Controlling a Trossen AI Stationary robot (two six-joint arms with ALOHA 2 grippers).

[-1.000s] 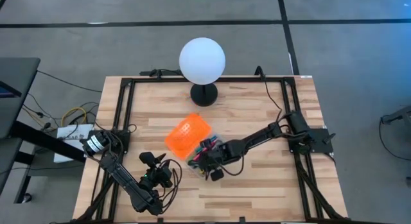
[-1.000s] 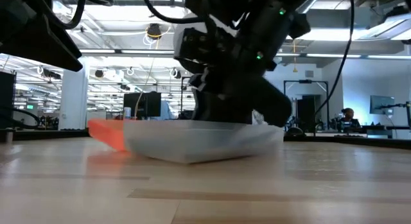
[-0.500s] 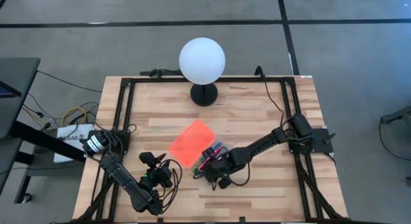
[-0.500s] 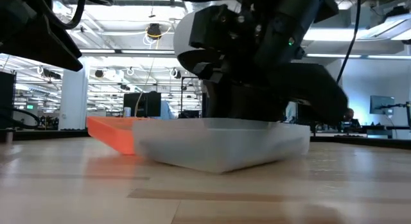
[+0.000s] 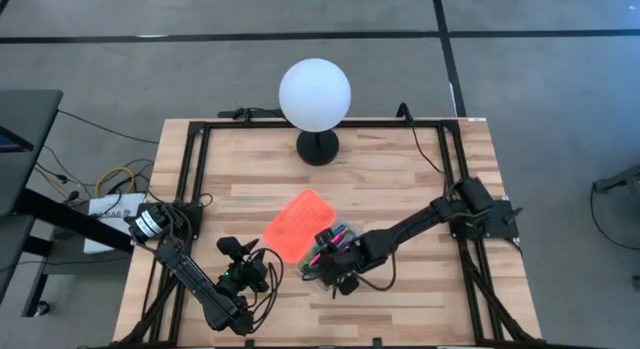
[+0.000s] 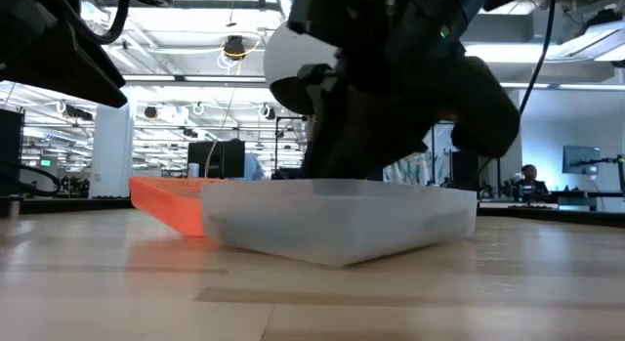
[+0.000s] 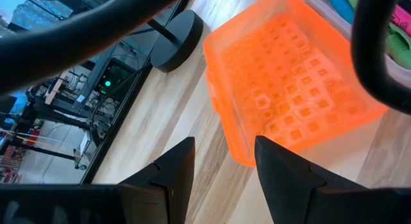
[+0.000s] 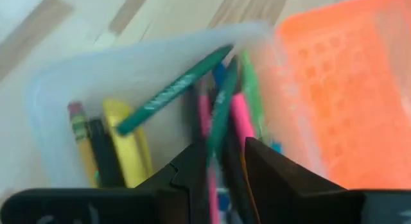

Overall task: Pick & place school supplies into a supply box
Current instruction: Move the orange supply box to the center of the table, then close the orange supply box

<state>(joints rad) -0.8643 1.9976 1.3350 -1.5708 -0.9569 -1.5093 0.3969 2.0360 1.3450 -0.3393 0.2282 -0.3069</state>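
Supply box (image 5: 318,251) near desk (image 5: 400,169) centre, orange lid (image 5: 297,224) flipped open at its 10 o'clock. Pens & pencils (image 8: 218,115) lie inside the clear body. Right end effector (image 5: 333,257) over box, fingers part open, nothing visibly gripped. Left end effector (image 5: 262,270) at box's 8 o'clock, open, empty.

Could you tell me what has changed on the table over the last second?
The orange lid, already open a second ago, has slid a little along with the clear box. The right end effector shifted slightly toward the table's front edge and hangs over the pens and pencils in the box. The left end effector and the globe lamp stayed put.
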